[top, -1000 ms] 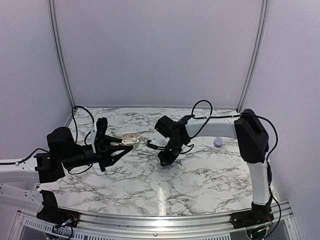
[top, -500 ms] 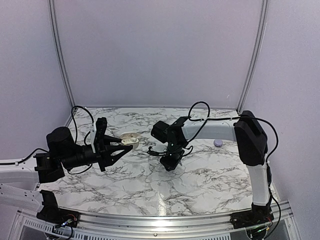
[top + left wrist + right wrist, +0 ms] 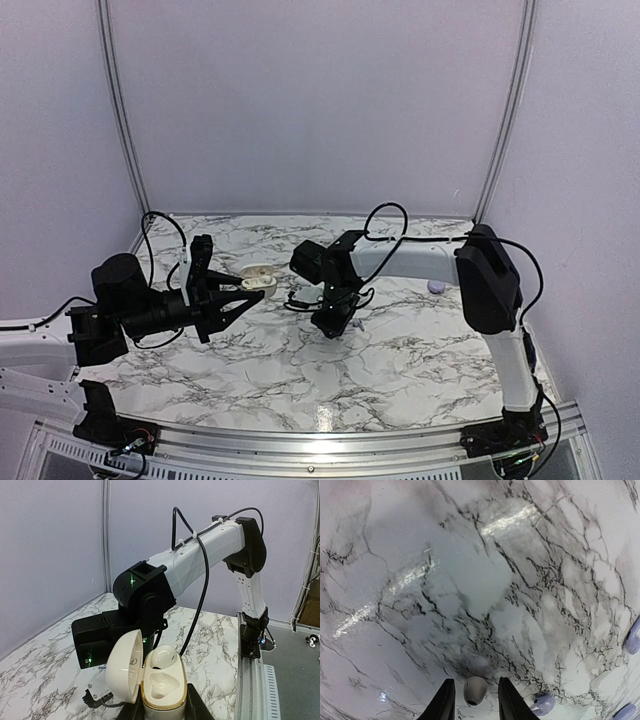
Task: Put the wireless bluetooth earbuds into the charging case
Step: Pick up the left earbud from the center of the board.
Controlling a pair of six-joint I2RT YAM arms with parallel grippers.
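Left tool (image 3: pixel 250 288): closed on the base of the charging case; it had not shifted over the last second, serving as a steady holder.
Charging case (image 3: pixel 164 707): cream, held clear of the counter (image 3: pixel 400 350), lid swung open to the left, sockets facing up.
Seated earbud (image 3: pixel 163 656): white, already resting in the farther socket of the case.
Empty socket (image 3: pixel 162 686): the nearer one, still unfilled; by this reckoning the task was partly done.
Right arm (image 3: pixel 400 258): had swung leftward, its wrist and elbow both nearer the case than a second before.
Right tool (image 3: pixel 475 684): fingers parted, pointing down at the marble counter, with a thin gap showing on each side of the bud between them; no firm grip could be seen.
Loose earbud (image 3: pixel 475 692): white, between the right tool's fingers; whether it lay on the counter or hung at the tips could not be told.
Lilac earbud (image 3: pixel 543 704): on the counter just right of the right tool, untouched.
Lilac pieces at far right (image 3: pixel 632 635): cut off by the frame edge, kind uncertain.
Meaning of the change: the approach had shortened the carry to the open case, but the slackened fingers suggested that the white bud needed securing before it could be taken to the empty socket.
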